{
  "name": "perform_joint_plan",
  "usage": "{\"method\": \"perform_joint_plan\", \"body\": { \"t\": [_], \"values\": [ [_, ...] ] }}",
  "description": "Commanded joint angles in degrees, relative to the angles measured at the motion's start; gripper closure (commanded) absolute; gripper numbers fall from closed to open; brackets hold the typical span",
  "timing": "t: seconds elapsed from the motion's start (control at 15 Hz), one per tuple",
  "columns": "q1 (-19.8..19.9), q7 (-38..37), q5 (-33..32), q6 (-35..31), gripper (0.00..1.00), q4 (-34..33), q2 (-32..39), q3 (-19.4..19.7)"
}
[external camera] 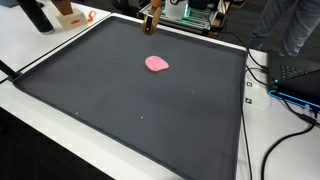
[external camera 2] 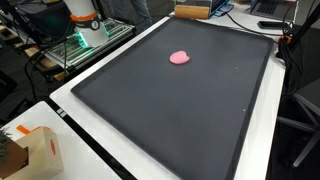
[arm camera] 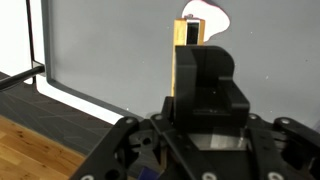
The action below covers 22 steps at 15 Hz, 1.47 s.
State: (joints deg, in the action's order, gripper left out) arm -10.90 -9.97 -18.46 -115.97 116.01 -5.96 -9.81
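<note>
Wooden block (arm camera: 188, 32) inside gripper (external camera: 152, 27)

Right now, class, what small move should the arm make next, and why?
Probably ease straight down, slowly. The fingers seem shut on the tall tan wooden block, held upright near an edge of the black mat; it is well clear of the mat. The flat pink blob lies apart, so descending should miss it.
</note>
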Motion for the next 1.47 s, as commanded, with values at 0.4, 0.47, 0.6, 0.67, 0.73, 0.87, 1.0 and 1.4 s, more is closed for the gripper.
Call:
{"method": "perform_joint_plan", "body": {
  "t": [0.4,0.47,0.6,0.67,0.73,0.87,1.0,1.4],
  "values": [
    [0.9,5.59,2.19,0.15,0.51,1.12,-2.38,-0.5],
    [0.9,5.58,2.19,0.14,0.51,1.11,-2.2,-0.49],
    [0.89,5.58,2.19,0.14,0.51,1.05,-2.03,-0.49],
    [0.89,5.58,2.19,0.14,0.51,1.04,-2.02,-0.49],
    [0.89,5.58,2.19,0.14,0.51,1.02,-2.02,-0.49],
    [0.89,5.58,2.19,0.14,0.51,1.0,-2.02,-0.49],
    [0.89,5.58,2.19,0.14,0.51,0.99,-2.02,-0.49],
    [0.86,7.73,3.14,-0.83,0.76,1.22,-1.48,-0.09]
  ]
}}
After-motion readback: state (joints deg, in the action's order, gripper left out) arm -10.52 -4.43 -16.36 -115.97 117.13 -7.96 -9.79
